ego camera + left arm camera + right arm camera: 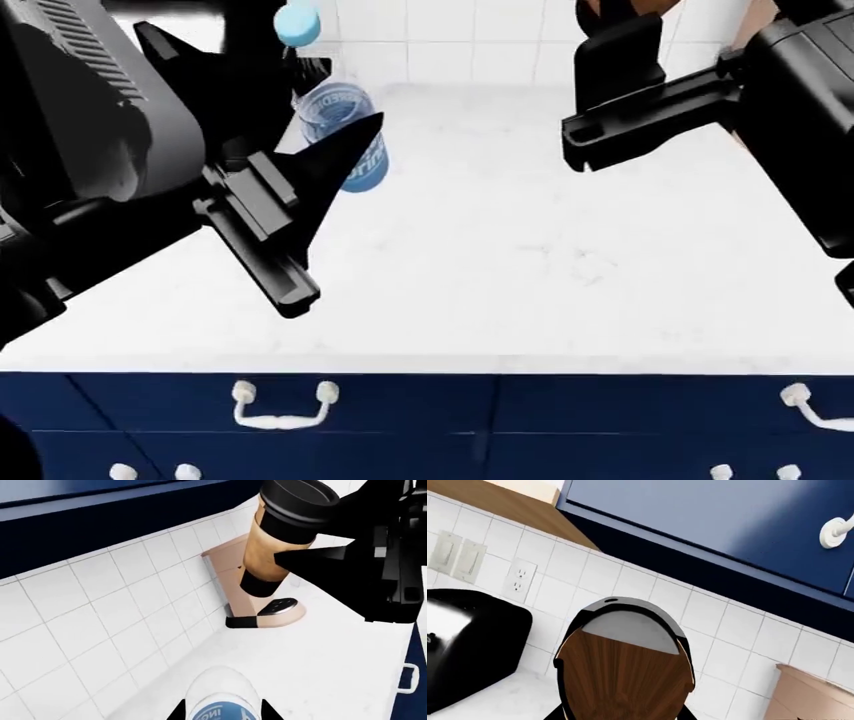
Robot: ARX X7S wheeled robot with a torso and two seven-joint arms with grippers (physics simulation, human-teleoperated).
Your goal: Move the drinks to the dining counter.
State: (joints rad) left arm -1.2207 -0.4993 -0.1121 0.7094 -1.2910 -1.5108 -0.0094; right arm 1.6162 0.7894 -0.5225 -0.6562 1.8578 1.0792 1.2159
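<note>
Drawers (280, 402) in navy with white handles run along the near edge of the marble desk (534, 280), seen from my head camera, as I stand with both drinks in hand. My left pincer (334, 135) is clamped on the water bottle (340, 125), the bottle tipped, its light-blue cap (298, 24) pointing toward the tiled wall (441, 30) and its blue label between my black fingers; it looks lifted off the desk, though I cannot be sure. My right pincer (293, 560) grips the coffee cup (280, 540) round its brown sleeve, below the black lid (300, 500); the left wrist camera shows the cup raised clear of the white surface, above the base of a tan coffee machine (267, 612) that stands against the tiles. Farther back, my right wrist camera takes in a black toaster (467, 650), a wall outlet (519, 580) and the blue upper cabinets (707, 525).

By my reading, the pick-up is done and the carry is next. The dining counter with its sink is not in any view. The next move calls for backing my arms off the wall, turning my base toward that counter, and keeping the cup level and the bottle firmly pinched on the way.
</note>
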